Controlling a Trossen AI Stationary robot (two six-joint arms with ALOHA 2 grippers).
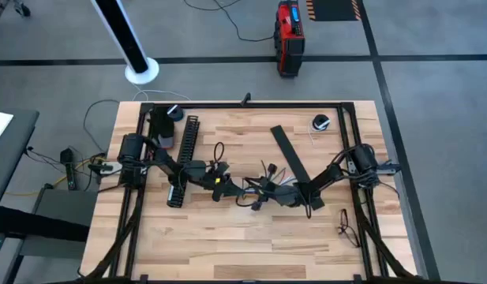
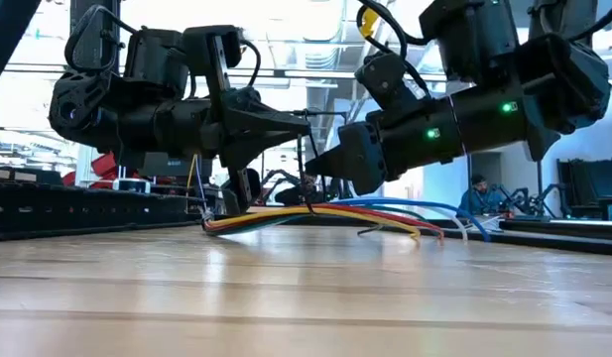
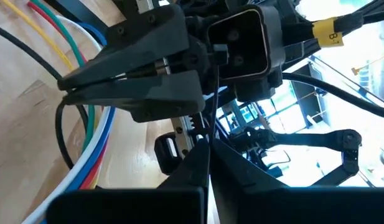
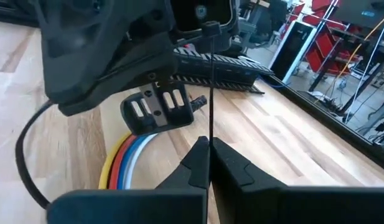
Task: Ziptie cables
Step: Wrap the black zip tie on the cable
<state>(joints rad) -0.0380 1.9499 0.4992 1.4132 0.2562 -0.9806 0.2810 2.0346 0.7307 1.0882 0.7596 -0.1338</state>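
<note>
The cables (image 2: 325, 213), yellow, red, white and blue wires, lie in a bundle on the wooden table (image 1: 227, 244) at mid-table. Above them my two grippers meet tip to tip. My left gripper (image 1: 230, 187) comes in from the table's left and my right gripper (image 1: 252, 190) from its right. Each is shut on a thin black zip tie (image 4: 208, 93). The tie bends into a loop (image 4: 23, 155) beside the cables (image 4: 126, 162). I cannot tell whether the loop goes around them. My left gripper pinches a thin black strand of the zip tie (image 3: 208, 140) between its two fingertips, coming nearly level from the table's left. The strand stands out beyond the tips, clear of the table. My right gripper pinches a strand of the zip tie (image 4: 208, 134) between its two fingertips, coming from the table's right and slanting slightly down. The strand rises past the tips toward my left gripper. It is lifted clear of the table, and the loop hangs slack.
A black comb-slotted channel (image 1: 185, 158) lies left of centre. A flat black strip (image 1: 289, 158) lies right of centre. A small round object (image 1: 320, 122) sits at the far right and a thin dark coil (image 1: 350, 225) at the near right. Black frame rails (image 1: 243, 104) edge the table.
</note>
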